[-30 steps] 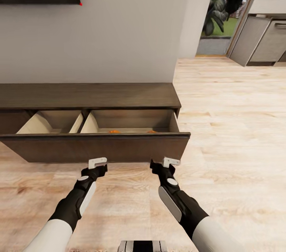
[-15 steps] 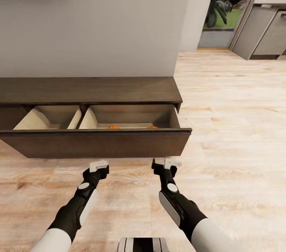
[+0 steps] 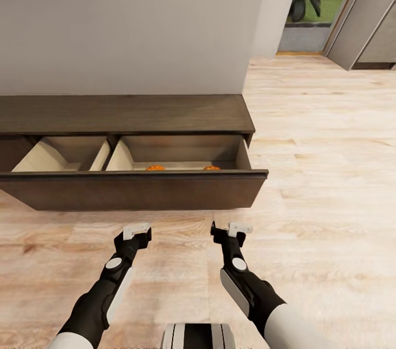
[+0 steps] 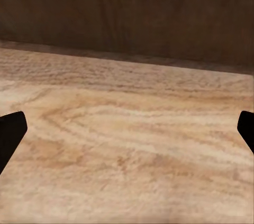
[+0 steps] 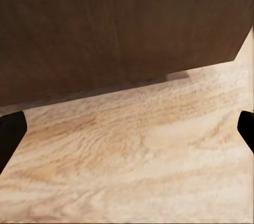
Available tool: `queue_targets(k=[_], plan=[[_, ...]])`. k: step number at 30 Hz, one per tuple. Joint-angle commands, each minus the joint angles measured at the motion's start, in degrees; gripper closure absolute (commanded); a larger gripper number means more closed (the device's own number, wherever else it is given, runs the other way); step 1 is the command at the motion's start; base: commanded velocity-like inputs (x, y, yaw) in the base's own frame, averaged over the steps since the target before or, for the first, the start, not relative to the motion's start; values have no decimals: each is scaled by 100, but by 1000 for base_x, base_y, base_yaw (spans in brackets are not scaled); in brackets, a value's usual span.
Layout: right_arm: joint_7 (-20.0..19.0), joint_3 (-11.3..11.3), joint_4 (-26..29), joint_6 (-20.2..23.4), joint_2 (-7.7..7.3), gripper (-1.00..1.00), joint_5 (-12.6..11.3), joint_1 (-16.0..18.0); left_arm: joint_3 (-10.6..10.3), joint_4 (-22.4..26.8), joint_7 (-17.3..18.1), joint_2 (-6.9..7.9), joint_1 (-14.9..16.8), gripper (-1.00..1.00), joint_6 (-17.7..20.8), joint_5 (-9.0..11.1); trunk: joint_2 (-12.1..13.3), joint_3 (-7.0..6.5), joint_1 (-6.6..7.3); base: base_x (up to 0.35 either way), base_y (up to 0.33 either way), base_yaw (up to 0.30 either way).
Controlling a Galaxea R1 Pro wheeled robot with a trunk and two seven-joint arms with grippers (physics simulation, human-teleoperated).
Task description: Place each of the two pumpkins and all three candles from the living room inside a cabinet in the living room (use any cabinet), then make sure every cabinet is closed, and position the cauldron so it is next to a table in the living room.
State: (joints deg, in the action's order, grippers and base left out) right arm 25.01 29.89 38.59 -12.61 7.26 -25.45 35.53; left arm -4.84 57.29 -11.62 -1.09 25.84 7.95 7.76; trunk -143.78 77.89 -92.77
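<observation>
Item: long, low dark-brown wooden cabinet against the pale wall, its wide drawer pulled fully out over the light wood-plank floor, pale wood inside.

Contents: two small orange ribbed pumpkins, one near the middle of the right-hand compartment, the other toward its right end, both low behind the drawer front with just their tops peeking over. No candles can be made out in the drawer from here.

My left end effector: fingers spread wide, nothing between them, hanging just short of the drawer front. My right end effector: likewise spread and empty, level with the left, near the drawer's right end.

Step in hand, as I judge it: closing the drawer. Method: bring both end effectors flat against the dark front at even height, push together and squarely so the long drawer does not skew on its runners, and go slowly so the pumpkins do not roll.
</observation>
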Motion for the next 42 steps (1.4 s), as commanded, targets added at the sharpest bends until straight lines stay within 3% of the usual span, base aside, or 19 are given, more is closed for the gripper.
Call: queue_targets(k=[1,11,28,42], plan=[[31,35,-23,-42,0,-100,-53,7,-17,14,-42,2,1,-100,23,59,-3,27,-1,0,0,0],[30,35,-53,-148,21,-100,-56,7,-17,110,-50,3,-16,-100,23,59,-5,49,-4,4,1,0],[30,37,-53,-169,21,-100,-65,7,-16,115,-53,-5,-35,-100,40,60,-5,49,-4,220,15,0],[30,42,-53,-171,22,-100,-64,7,-13,115,-60,-5,-35,-100,32,59,-5,49,-4,105,0,0]])
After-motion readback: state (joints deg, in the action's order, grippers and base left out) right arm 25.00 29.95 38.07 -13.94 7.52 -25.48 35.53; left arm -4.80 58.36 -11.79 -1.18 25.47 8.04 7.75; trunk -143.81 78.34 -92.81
